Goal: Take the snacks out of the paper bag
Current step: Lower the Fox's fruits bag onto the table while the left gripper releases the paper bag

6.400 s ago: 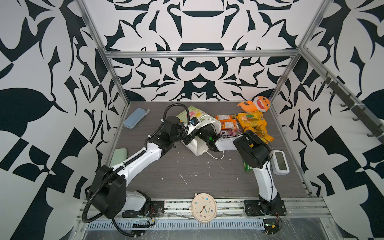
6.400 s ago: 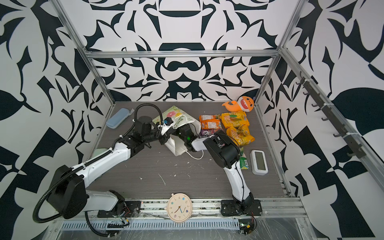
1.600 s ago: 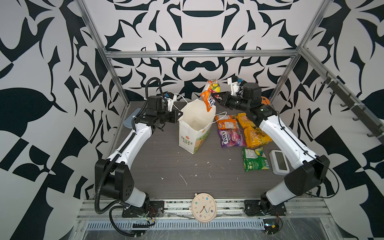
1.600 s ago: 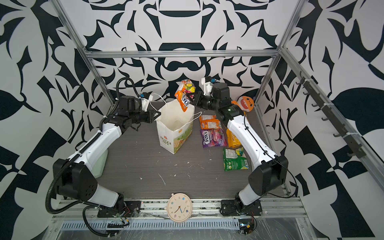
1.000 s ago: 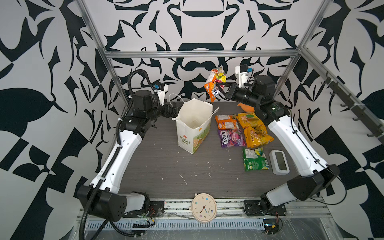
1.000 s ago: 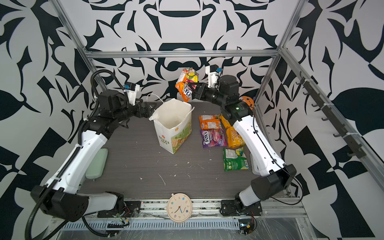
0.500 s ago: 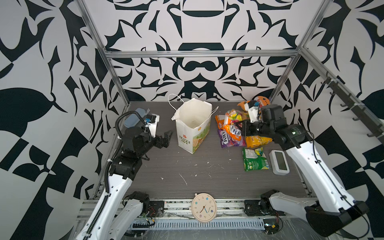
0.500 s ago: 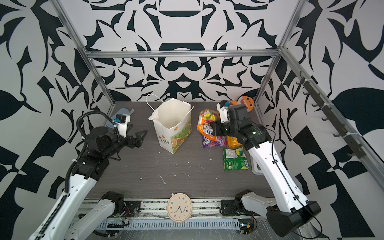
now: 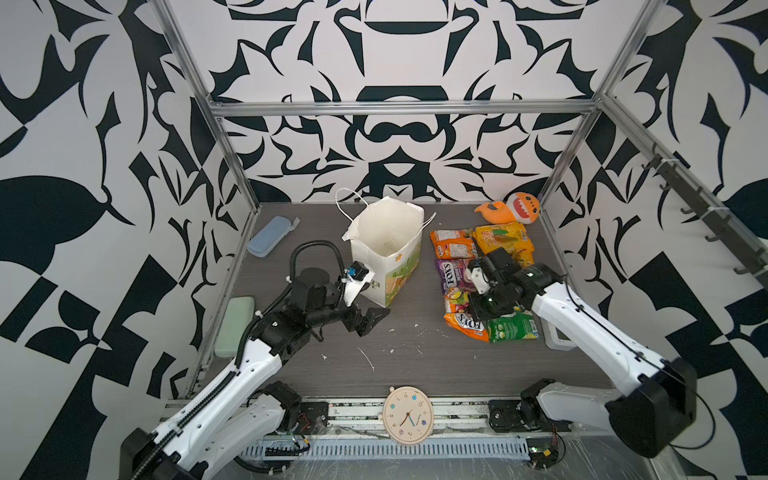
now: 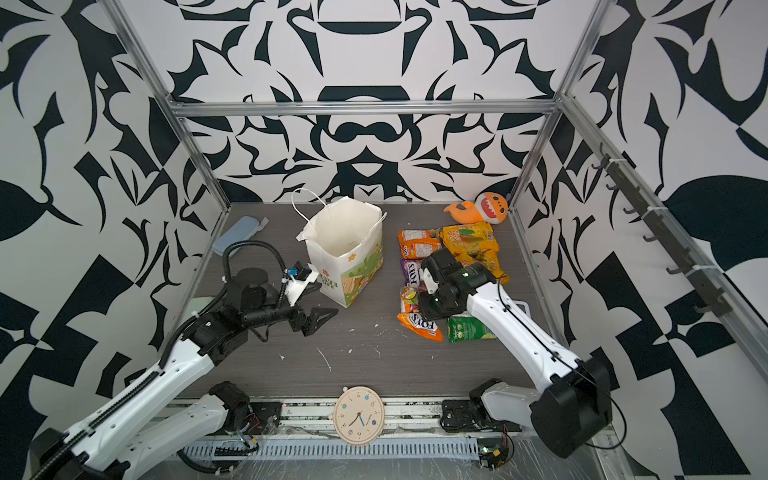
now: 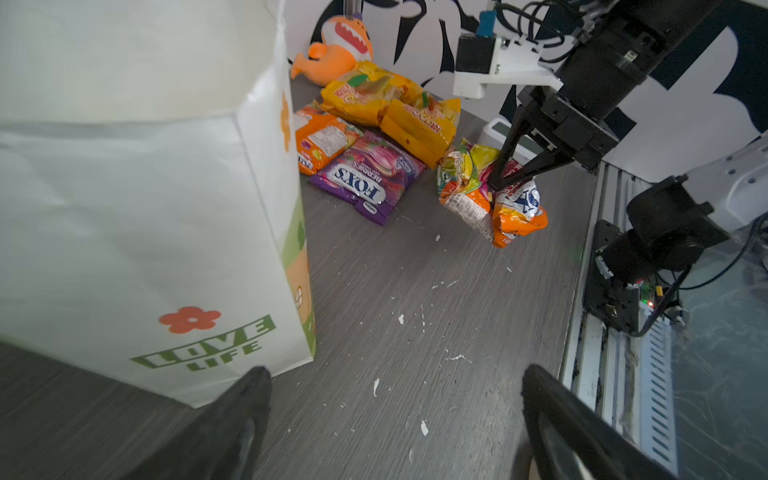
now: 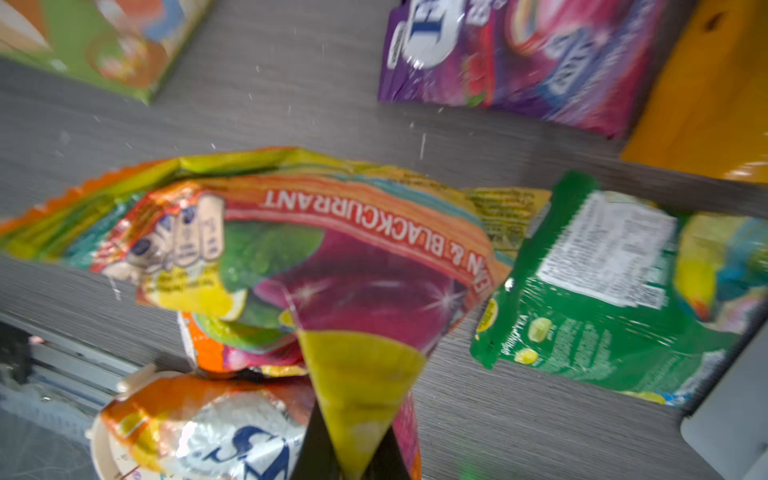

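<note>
The right gripper (image 11: 500, 183), clenching the glossy orange-red FOX'S packet (image 11: 469, 197), is lowering it beside the white paper bag (image 9: 386, 253), seemingly emptied; the left gripper (image 9: 370, 317), released, is moving right, past the front of the bag.

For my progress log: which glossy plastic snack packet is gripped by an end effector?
The orange-red glossy plastic FOX'S packet: the right end effector pinches it, while the other packets lie loose.

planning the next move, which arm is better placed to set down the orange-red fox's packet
Right. The right end effector is shut on the orange-red packet, low beside the green packet. The left end effector is open and empty, by the paper bag.
</note>
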